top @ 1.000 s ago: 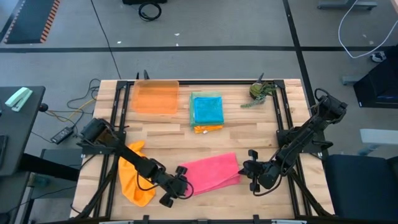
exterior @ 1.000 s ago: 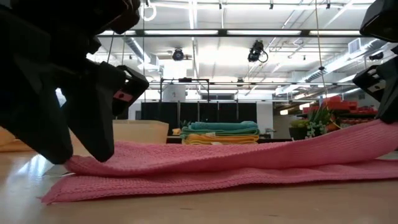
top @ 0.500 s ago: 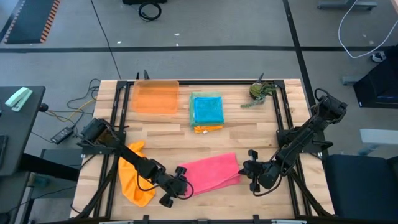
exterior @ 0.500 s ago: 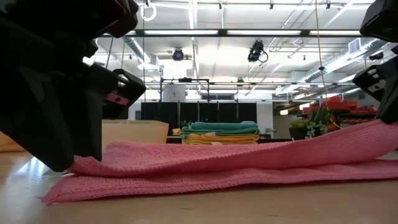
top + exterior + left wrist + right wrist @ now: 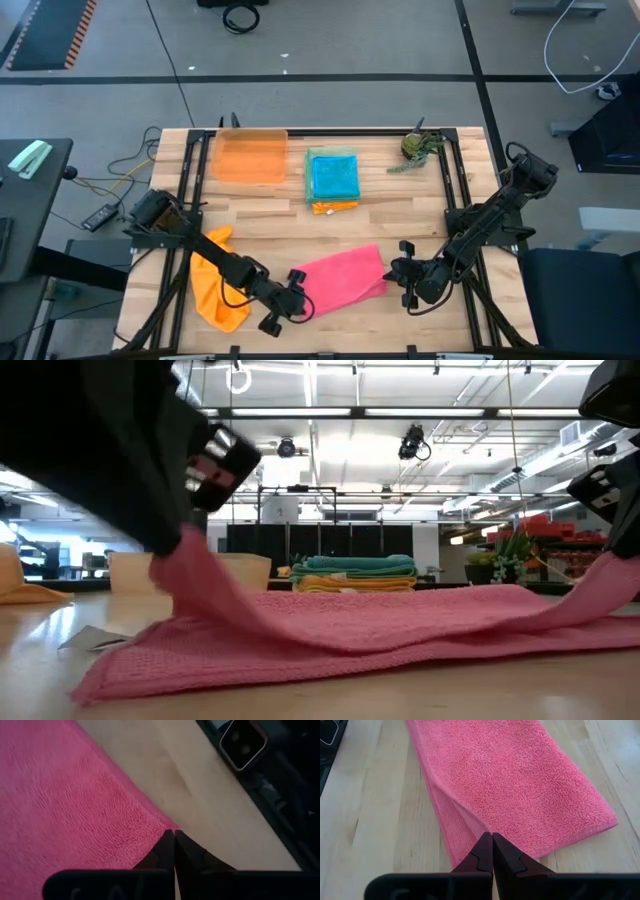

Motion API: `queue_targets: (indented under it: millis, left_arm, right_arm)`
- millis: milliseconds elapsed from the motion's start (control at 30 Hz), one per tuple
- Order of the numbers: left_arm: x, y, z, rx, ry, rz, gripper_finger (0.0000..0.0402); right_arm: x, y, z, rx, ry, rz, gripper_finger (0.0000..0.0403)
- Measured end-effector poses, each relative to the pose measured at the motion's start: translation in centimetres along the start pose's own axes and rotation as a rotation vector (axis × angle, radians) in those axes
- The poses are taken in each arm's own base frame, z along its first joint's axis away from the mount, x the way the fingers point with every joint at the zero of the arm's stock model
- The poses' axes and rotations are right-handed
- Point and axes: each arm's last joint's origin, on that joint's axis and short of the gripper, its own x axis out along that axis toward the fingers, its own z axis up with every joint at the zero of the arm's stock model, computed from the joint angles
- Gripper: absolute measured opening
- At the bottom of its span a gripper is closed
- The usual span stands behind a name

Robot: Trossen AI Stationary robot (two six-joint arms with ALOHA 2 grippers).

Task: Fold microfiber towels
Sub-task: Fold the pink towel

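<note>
Lying crumpled at the left front of the wooden table point(image 5: 400, 205): an orange towel point(image 5: 215, 290), partly under the left arm. Just right of it: the left gripper point(image 5: 297, 300), pinched tight on the left corner of the pink towel point(image 5: 345, 277) and holding that corner up off the wood. Seen in the left wrist view: both dark fingers point(image 5: 167, 851) pressed together on the pink edge. Spread along the front middle of the table: the pink towel itself, folded over in two layers, sagging low between its two ends in the low view. At its right end: the right gripper point(image 5: 403, 278), also squeezed tight on the cloth, with the right corner lifted a bit. Farther back, near the left: an orange tray point(image 5: 251, 156). Right of the tray, at the back middle: a neat stack of folded towels point(image 5: 332, 178), blue on top and yellow at the bottom. At the back right: a small green plant point(image 5: 415, 148).
</note>
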Motion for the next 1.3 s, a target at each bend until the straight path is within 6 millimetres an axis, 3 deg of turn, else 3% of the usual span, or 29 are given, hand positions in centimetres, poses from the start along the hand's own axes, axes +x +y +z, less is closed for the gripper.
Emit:
queue_targets:
  millis: [233,500,700,967,1200,1300]
  left_arm:
    - [-0.5,-1.2,2.2,0.059,-0.010,-0.036,0.0006]
    - [-0.2,-1.7,1.6,0.044,0.013,-0.049,0.0011]
    - [-0.1,-1.8,2.4,0.036,-0.068,-0.061,0.0008]
    - [1.5,-1.9,1.3,0.000,-0.042,-0.077,0.0049]
    - [1.3,-1.7,1.5,-0.018,-0.043,-0.074,0.0107]
    - [0.4,-0.8,2.0,-0.031,-0.022,-0.054,0.0128]
  right_arm:
    - [0.0,0.0,0.0,-0.004,0.001,-0.001,0.0005]
    - [0.0,0.0,0.0,-0.013,-0.003,-0.008,0.0005]
    - [0.1,-0.2,0.1,-0.008,-0.004,-0.013,0.0005]
    - [0.3,-0.5,0.2,-0.003,0.002,-0.030,0.0005]
    - [0.3,-0.5,0.2,-0.003,0.004,-0.032,0.0005]
    - [0.3,-0.5,0.2,-0.002,0.006,-0.030,0.0005]
